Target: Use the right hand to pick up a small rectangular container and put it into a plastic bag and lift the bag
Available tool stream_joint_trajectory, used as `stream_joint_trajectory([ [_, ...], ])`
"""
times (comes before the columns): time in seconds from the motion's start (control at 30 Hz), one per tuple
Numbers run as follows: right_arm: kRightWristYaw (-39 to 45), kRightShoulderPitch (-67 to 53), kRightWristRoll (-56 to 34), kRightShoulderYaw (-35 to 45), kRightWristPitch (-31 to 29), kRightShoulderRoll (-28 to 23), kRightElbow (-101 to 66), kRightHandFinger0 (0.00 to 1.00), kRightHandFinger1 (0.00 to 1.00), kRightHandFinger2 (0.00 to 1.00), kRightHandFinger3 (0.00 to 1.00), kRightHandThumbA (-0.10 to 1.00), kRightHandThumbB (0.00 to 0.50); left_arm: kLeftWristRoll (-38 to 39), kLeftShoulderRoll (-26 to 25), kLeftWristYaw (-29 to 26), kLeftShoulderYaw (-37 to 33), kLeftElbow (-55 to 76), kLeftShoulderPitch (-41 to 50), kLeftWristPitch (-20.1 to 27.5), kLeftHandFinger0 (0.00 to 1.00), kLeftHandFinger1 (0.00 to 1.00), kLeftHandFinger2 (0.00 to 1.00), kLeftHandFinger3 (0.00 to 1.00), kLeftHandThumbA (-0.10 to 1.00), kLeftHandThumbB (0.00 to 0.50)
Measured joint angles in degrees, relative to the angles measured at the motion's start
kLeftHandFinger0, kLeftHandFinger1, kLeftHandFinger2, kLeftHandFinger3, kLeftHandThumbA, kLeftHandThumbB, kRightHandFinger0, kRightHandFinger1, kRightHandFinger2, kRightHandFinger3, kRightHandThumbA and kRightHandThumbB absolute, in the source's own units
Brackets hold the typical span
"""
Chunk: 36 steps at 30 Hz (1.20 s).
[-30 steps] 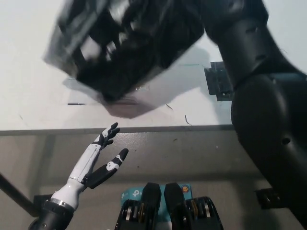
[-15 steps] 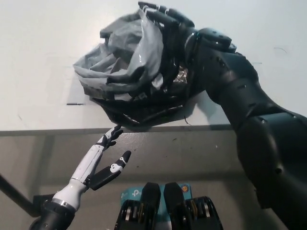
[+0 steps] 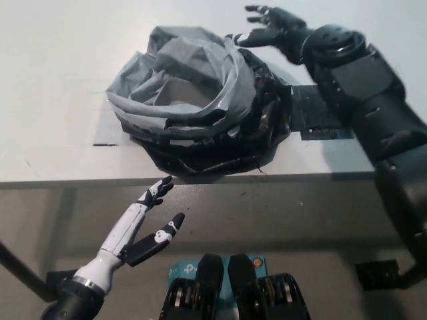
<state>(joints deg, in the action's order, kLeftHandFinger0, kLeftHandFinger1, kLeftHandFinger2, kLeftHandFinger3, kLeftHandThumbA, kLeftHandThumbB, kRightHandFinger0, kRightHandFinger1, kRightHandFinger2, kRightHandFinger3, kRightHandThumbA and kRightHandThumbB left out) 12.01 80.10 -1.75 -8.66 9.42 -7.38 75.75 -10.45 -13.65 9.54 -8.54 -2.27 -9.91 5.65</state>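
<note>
Gone from the bag since half a second ago: the black right hand (image 3: 275, 30), then buried in the folds, now hovering clear at the far right with fingers spread and holding nothing. Settled flat on the white table (image 3: 47, 80) meanwhile: the plastic bag (image 3: 193, 100), a second ago swinging up in the air as a dark blur. Crumpled in a loose ring, grey and glossy on the far and left folds, black and shiny on the near and right side, mouth turned up. Visible through the mouth, a pale flat patch (image 3: 179, 93); whether the small rectangular container or bare table, cannot tell. Just right of the bag, partly under the black forearm, a dark flat rectangular piece (image 3: 313, 113) lying on the table. Near edge of the bag close to the table's front edge, with a thin dark mark (image 3: 105, 144) on the surface to its left. Below the table edge, at the near left, the white left hand (image 3: 143, 223) resting in the air, fingers apart, gripping nothing, much as before. At the bottom middle, a teal label (image 3: 181, 269) with white lettering, seemingly "tp-", too partly covered to read in full.
</note>
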Motion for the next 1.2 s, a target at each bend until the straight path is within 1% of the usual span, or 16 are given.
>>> stream_joint_trajectory([
  [0.07,0.6,0.8,1.3,-1.4,-0.1,-0.9,-1.4,1.00,1.00,1.00,1.00,0.78,0.367,-0.2,0.0,0.1,0.0,0.0,0.0,0.0,1.00,1.00,1.00,1.00,0.63,0.174],
  [0.13,1.2,1.8,2.1,-2.0,-0.1,-1.2,-2.5,1.00,1.00,1.00,1.00,0.80,0.399,-0.3,0.0,0.1,-0.1,0.0,0.0,0.0,1.00,1.00,1.00,1.00,0.64,0.178],
  [0.17,1.3,2.1,2.3,-2.3,-0.2,-1.3,-3.0,1.00,1.00,1.00,1.00,0.88,0.397,-0.3,0.0,0.1,-0.1,0.0,0.0,0.0,1.00,1.00,1.00,1.00,0.64,0.180],
  [0.2,1.5,2.7,2.9,-2.8,-0.3,-1.5,-3.9,1.00,1.00,1.00,1.00,0.89,0.397,-0.3,0.0,0.2,-0.1,0.0,0.0,0.0,1.00,1.00,1.00,1.00,0.64,0.181],
  [0.23,1.6,3.4,3.8,-4.0,-0.8,-1.8,-4.7,1.00,1.00,1.00,1.00,0.89,0.398,-0.4,0.0,0.3,-0.1,0.0,0.0,-0.1,1.00,1.00,1.00,1.00,0.65,0.182],
  [0.3,1.8,4.0,5.1,-5.8,-1.4,-2.2,-6.2,1.00,1.00,1.00,1.00,0.90,0.447,-0.4,0.0,0.4,-0.1,0.0,-0.1,-0.1,1.00,1.00,1.00,1.00,0.64,0.180],
  [0.47,2.6,5.3,8.5,-9.2,-1.3,-3.9,-12.2,1.00,1.00,1.00,1.00,0.91,0.452,-0.6,-0.1,0.9,-0.2,0.0,-0.1,-0.1,1.00,1.00,1.00,1.00,0.64,0.174],
  [0.57,3.3,5.3,9.5,-9.5,-0.4,-5.0,-15.9,1.00,1.00,1.00,1.00,0.96,0.498,-0.6,-0.2,1.2,-0.3,0.0,-0.1,-0.1,1.00,1.00,1.00,1.00,0.63,0.174],
  [0.63,3.8,5.2,9.8,-9.5,-0.1,-5.7,-18.1,1.00,1.00,1.00,1.00,0.96,0.490,-0.6,-0.2,1.3,-0.3,0.0,-0.2,-0.1,1.00,1.00,1.00,1.00,0.63,0.173],
  [0.67,4.4,5.2,10.1,-9.5,0.2,-6.4,-20.0,1.00,1.00,1.00,1.00,0.97,0.464,-0.7,-0.2,1.4,-0.3,0.0,-0.3,-0.1,1.00,1.00,1.00,1.00,0.66,0.184],
  [0.73,4.9,5.1,10.2,-9.5,0.7,-7.2,-22.2,1.00,1.00,1.00,1.00,0.99,0.466,-0.7,-0.2,1.4,-0.3,0.0,-0.3,-0.1,1.00,1.00,1.00,1.00,0.70,0.181],
  [0.87,6.5,3.5,10.3,-8.5,2.7,-9.7,-30.9,1.00,1.00,1.00,1.00,1.00,0.468,-0.7,-0.2,1.4,-0.3,-0.1,-0.4,-0.1,1.00,1.00,1.00,1.00,0.90,0.196],
  [0.9,6.8,2.3,10.2,-8.0,3.3,-10.5,-34.2,1.00,1.00,1.00,1.00,1.00,0.481,-0.7,-0.2,1.4,-0.2,-0.2,-0.5,-0.1,1.00,1.00,1.00,1.00,1.00,0.231],
  [1.03,7.2,-1.8,10.2,-6.7,4.4,-12.7,-42.8,1.00,1.00,1.00,1.00,1.00,0.465,-0.6,-0.1,1.4,-0.1,-0.7,-1.2,-0.1,1.00,1.00,1.00,1.00,1.00,0.255],
  [1.1,7.2,-5.0,10.3,-5.9,4.9,-13.7,-47.5,1.00,1.00,1.00,1.00,1.00,0.414,-0.5,-0.1,1.4,0.0,-1.1,-1.5,-0.1,1.00,1.00,1.00,1.00,1.00,0.258],
  [1.2,7.3,-9.2,10.3,-5.0,5.4,-14.9,-52.2,1.00,1.00,1.00,1.00,1.00,0.425,-0.4,-0.1,1.4,0.1,-1.6,-1.8,-0.1,1.00,1.00,1.00,1.00,1.00,0.254],
])
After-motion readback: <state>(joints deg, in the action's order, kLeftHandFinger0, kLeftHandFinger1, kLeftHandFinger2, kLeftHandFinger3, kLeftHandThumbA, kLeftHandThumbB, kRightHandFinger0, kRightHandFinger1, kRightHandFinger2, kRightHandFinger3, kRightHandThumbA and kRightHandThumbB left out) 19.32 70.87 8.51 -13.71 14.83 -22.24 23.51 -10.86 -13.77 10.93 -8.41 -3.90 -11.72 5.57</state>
